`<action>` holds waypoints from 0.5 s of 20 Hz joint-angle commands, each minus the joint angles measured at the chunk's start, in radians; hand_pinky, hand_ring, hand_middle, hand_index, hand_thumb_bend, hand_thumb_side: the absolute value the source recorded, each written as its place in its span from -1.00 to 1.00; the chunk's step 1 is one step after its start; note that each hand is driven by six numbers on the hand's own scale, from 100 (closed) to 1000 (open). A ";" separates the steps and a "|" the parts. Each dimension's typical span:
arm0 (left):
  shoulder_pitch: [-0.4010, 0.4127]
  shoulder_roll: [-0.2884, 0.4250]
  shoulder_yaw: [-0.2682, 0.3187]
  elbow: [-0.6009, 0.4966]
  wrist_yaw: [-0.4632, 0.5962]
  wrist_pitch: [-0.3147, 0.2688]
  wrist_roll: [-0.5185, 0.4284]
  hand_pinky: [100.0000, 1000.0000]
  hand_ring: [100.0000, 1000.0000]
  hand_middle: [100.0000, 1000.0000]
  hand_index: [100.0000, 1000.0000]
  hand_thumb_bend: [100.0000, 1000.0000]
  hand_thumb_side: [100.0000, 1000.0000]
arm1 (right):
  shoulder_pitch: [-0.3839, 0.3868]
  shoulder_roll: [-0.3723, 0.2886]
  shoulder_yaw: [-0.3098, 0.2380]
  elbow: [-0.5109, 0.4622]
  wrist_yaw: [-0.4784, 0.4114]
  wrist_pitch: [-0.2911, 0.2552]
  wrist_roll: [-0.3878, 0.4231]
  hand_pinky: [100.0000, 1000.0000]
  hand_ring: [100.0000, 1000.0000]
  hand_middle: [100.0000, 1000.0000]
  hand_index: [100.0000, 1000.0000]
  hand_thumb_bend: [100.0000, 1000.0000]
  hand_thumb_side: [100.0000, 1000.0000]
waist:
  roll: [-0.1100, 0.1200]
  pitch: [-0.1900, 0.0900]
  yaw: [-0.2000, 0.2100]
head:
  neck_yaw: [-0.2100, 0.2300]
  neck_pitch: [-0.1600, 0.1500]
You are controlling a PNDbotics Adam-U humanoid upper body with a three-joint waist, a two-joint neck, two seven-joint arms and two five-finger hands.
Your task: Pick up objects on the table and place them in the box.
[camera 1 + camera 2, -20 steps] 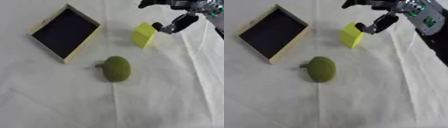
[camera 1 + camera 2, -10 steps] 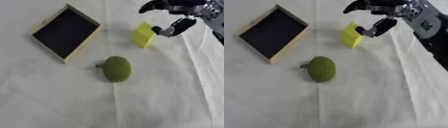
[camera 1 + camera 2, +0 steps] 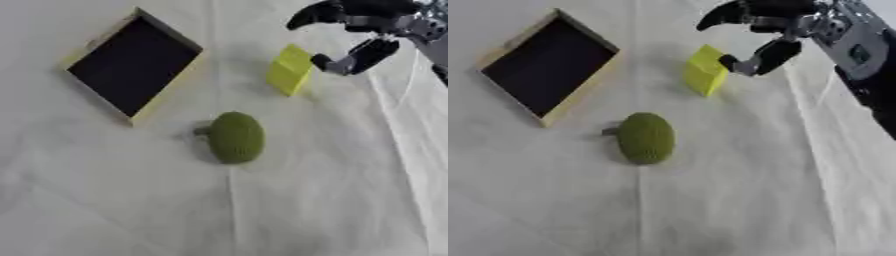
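A yellow block stands tilted, a green knitted ball nearer, the dark-lined box left.

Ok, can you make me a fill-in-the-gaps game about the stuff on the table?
1. The box has nothing in it; its inside looks ____.
2. The right hand is open beside the ____ block.
3. The round knobbly thing with a short stalk is coloured ____.
4. The white cloth holds the block and the round thing, so ____ things wait outside the box.

Missing words: black; yellow; green; two
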 commanded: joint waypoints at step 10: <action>-0.006 0.020 0.000 -0.021 -0.002 0.018 -0.009 0.63 0.19 0.27 0.57 -1.00 0.27 | -0.016 -0.075 0.028 -0.116 0.173 -0.240 0.069 0.89 0.94 0.90 1.00 -0.42 0.35 | -0.010 -0.016 0.004 | 0.010 -0.007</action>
